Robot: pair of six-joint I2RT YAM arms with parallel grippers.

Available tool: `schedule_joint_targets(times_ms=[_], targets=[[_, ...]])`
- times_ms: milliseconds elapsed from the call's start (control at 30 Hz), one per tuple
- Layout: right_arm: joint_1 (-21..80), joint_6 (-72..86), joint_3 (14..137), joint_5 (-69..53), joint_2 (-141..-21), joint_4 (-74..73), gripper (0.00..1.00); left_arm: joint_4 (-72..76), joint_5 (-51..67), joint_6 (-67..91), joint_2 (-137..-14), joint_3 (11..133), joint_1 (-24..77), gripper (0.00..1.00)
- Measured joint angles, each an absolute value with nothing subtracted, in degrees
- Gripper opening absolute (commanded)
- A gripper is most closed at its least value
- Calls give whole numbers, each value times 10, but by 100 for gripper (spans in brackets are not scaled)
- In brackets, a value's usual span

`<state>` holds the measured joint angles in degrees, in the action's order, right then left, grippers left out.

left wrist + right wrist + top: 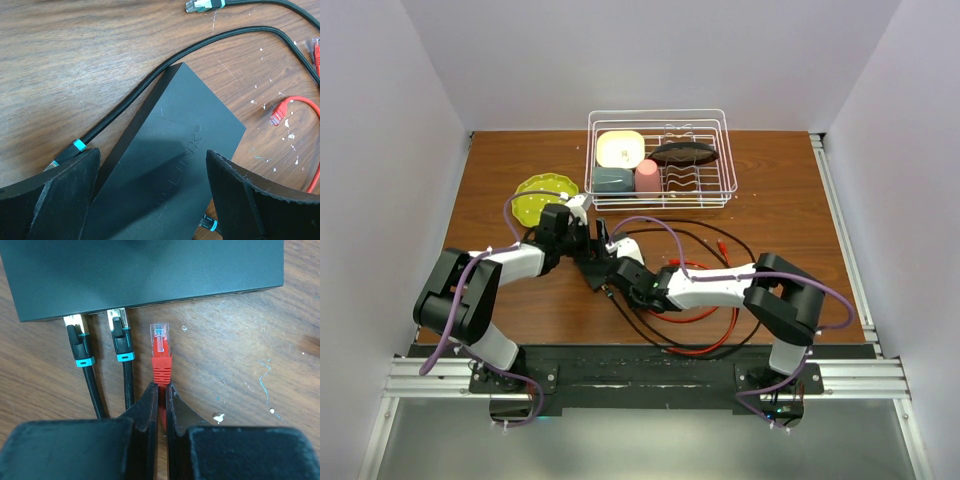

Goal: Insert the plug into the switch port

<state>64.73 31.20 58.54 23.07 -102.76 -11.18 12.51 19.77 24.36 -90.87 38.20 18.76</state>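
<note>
The switch [150, 270] is a flat matte-black box lying on the wooden table, also seen as the switch [175, 150] and the switch [592, 264]. Two black plugs [120, 337] with cyan bands sit in its ports. My right gripper [161, 386] is shut on the red cable just behind the red plug [160, 347]. The plug's clear tip points at the port edge, a small gap short of it, right of the black plugs. My left gripper [152, 151] is open, its wide jaws over the switch's two long sides. From above, the right gripper [618, 280] meets the left gripper [588, 240] at the switch.
A white wire rack [660, 206] at the back holds cups and a dark oval dish [685, 153]. A green plate [542, 198] lies left of it. Loose red cable [705, 322] and black cable coil beside the right arm. A spare red plug [277, 112] and a green-banded plug [202, 6] lie beyond the switch.
</note>
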Motion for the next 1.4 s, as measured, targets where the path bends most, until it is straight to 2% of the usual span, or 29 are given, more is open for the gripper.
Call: schedule_joint_targets(times_ms=[600,867,1000,1400], targets=[[648,339,664,232,-1067,-218,0,123,198,242,-909,383,188,90],[648,344,678,236,-1076,-235,0,116,200,229,-908,383,185,75],[648,345,678,237,-1076,-235,0,115,212,229,-908,383,180,72],[636,345,697,234,-1091,-232,0,117,228,229,-908,383,169,70]])
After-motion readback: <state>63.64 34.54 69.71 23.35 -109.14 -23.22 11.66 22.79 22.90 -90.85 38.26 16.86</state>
